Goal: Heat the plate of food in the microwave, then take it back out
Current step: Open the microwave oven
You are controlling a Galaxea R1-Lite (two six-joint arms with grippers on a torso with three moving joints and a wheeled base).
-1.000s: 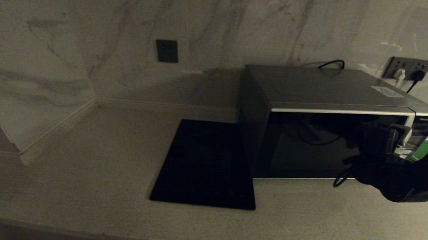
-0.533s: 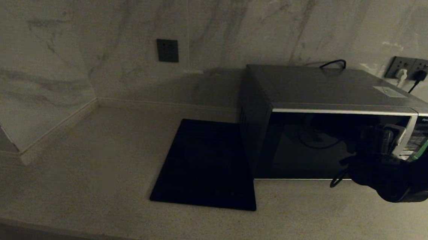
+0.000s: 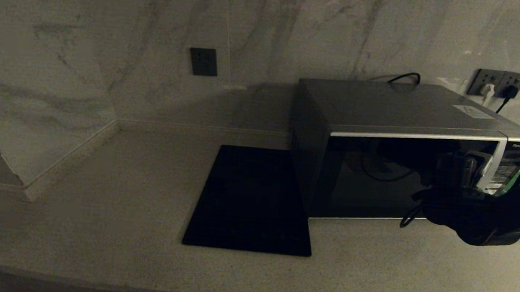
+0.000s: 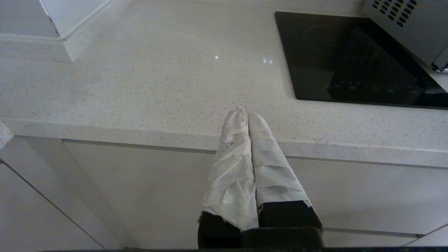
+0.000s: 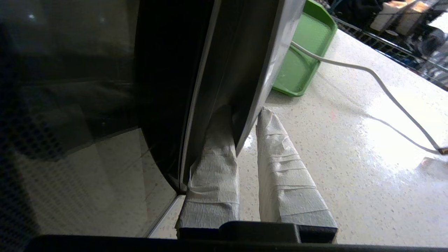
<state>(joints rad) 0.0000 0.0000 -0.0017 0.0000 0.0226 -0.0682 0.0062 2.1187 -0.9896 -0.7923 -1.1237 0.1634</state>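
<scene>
On a speckled counter against a marble wall, my right gripper [image 5: 246,120] had its taped fingers [image 5: 213,164] closed around the microwave [image 3: 408,124] door's upright free edge, beside the button panel. I judged the door would swing toward the cooktop. The left gripper [image 4: 245,117] hung parked, pressed together, empty, over the counter's edge. I saw no plate.

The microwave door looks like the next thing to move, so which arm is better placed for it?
The right. Its gripper already straddles the door's silver trim on the microwave. The left gripper hangs over the counter edge, jaws shut, far off.
</scene>
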